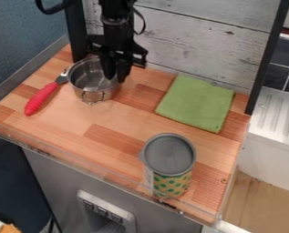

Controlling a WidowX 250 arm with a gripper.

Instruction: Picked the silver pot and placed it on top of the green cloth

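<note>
The silver metal pot (pixel 84 82), round and open-topped with a small wire-like piece on its near side, sits upright on the wood-block counter (pixel 119 123), towards the back left as the camera sees it. The black two-finger gripper (pixel 116 79) hangs down at the pot's right-hand rim, its tip reaching to the level of the opening. Whether it is open or has the rim gripped, I cannot tell.

Just left of the pot lies a utensil with a ribbed red handle (pixel 42 98), its metal end close by the pot's side. To the right, well apart from the pot, the square green cloth (pixel 195 102) is spread nearly flat near the whitewashed plank panel (pixel 189 43), with bare wood between the two. Nearer the front edge stands a tall canister with a grey lid and a green-and-yellow patterned side (pixel 169 157), upright and off the cloth.

As for progress, the job looks to be at the grasping stage: the gripper is at the pot, but nothing has been placed on the cloth. Securing the rim, lifting, carrying the pot across to the right, setting it down level on the cloth and letting go all remain.
</note>
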